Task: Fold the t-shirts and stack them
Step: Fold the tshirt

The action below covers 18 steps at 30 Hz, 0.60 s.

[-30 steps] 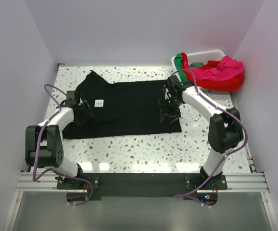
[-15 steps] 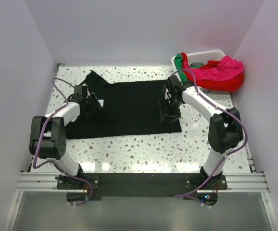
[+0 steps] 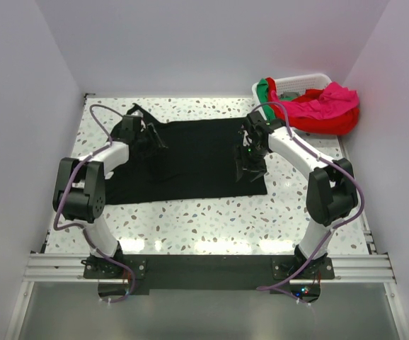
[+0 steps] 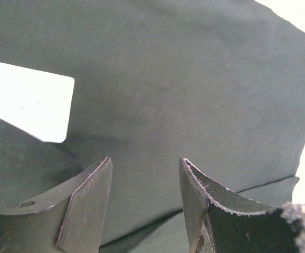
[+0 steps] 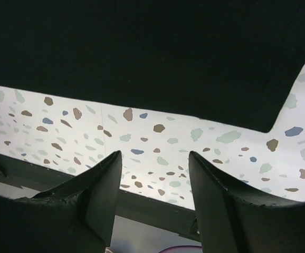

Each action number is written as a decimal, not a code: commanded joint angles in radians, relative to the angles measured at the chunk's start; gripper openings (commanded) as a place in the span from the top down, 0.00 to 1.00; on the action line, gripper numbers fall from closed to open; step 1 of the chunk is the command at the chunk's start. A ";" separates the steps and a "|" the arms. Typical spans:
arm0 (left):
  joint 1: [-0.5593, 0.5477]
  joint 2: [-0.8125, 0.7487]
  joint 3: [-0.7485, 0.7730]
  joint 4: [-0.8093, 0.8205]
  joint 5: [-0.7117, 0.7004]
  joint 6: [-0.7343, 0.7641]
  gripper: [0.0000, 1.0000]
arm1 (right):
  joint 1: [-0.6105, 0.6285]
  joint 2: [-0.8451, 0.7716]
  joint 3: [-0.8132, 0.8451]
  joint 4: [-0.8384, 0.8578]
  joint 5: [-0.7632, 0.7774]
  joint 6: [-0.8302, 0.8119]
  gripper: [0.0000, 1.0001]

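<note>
**Left arm swings in over the collar end; no fold begun**

Over the last second the left gripper [image 3: 158, 161] travels from the 9 o'clock end of the black t-shirt [image 3: 197, 157] up and inward, and it now sits at about 10 o'clock from the table's centre, over the neck area. The white neck label [image 4: 30, 101], plain in the overhead view a second ago, is now covered there by the gripper. It shows only in the left wrist view, at about 10 o'clock from the fingertips. The left jaws stand apart and grasp nothing, with only smooth cloth showing through the gap.

The right gripper [image 3: 250, 168] does not shift in that time. It sits at 3 o'clock over the hem end, released, and its wrist view shows bare speckled table [image 3: 211, 219] between its fingers. The hem's edge lies just beyond them toward 12 o'clock.

The black shirt has not moved. It lies spread flat across the middle of the table, collar end toward 9 o'clock and hem toward 3, with one sleeve [image 3: 137, 111] poking out toward 11. The red [image 3: 325, 119], magenta-pink [image 3: 335, 95] and green [image 3: 262, 88] shirts are heaped in and over the white basket [image 3: 303, 76] in the 1 o'clock corner.

As I judge it, the left arm is lining up opposite the right for a paired pinch. The first fold is not yet made and nothing is stacked.
</note>
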 commanded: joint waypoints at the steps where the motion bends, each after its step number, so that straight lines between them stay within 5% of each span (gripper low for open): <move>1: -0.002 -0.035 0.059 0.106 0.025 -0.047 0.41 | -0.001 -0.007 0.029 -0.017 0.006 -0.008 0.43; 18: -0.008 -0.250 -0.149 -0.029 -0.084 -0.081 0.41 | 0.008 0.051 0.100 0.039 -0.106 -0.029 0.42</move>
